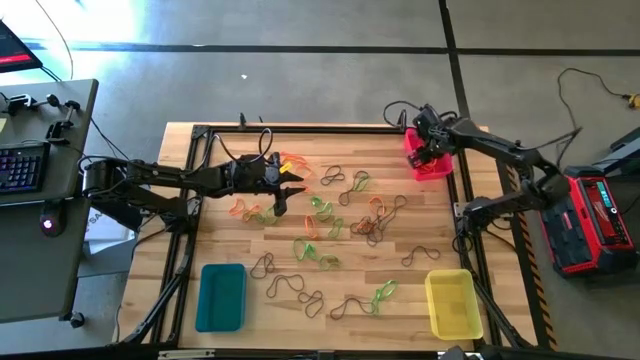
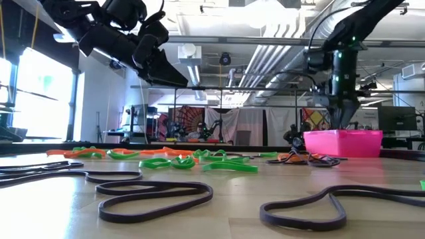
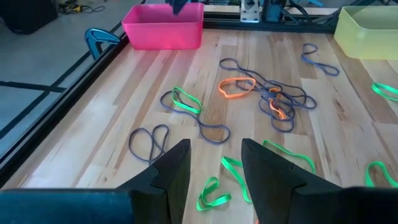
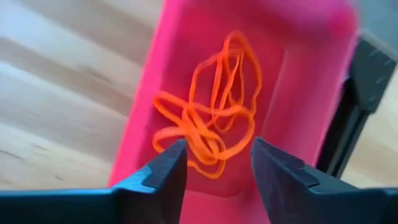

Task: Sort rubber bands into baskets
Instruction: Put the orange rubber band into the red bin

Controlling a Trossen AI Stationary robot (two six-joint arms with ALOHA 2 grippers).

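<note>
Many orange, green and dark rubber bands (image 1: pixel 340 215) lie loose on the wooden table. My left gripper (image 1: pixel 290 188) hovers open and empty above the table's left-centre; in the left wrist view its fingers (image 3: pixel 214 146) stand over a green band (image 3: pixel 211 194). My right gripper (image 1: pixel 432 150) hangs open and empty over the pink basket (image 1: pixel 432 165) at the far right, also seen in the low view (image 2: pixel 345 123). In the right wrist view (image 4: pixel 217 146) several orange bands (image 4: pixel 211 124) lie on the basket's floor (image 4: pixel 305 93).
A teal basket (image 1: pixel 221 296) stands near the front left and a yellow basket (image 1: pixel 452 302) near the front right. A dark metal frame (image 1: pixel 300 128) runs around the table. Dark bands (image 2: pixel 153 196) lie close to the near edge.
</note>
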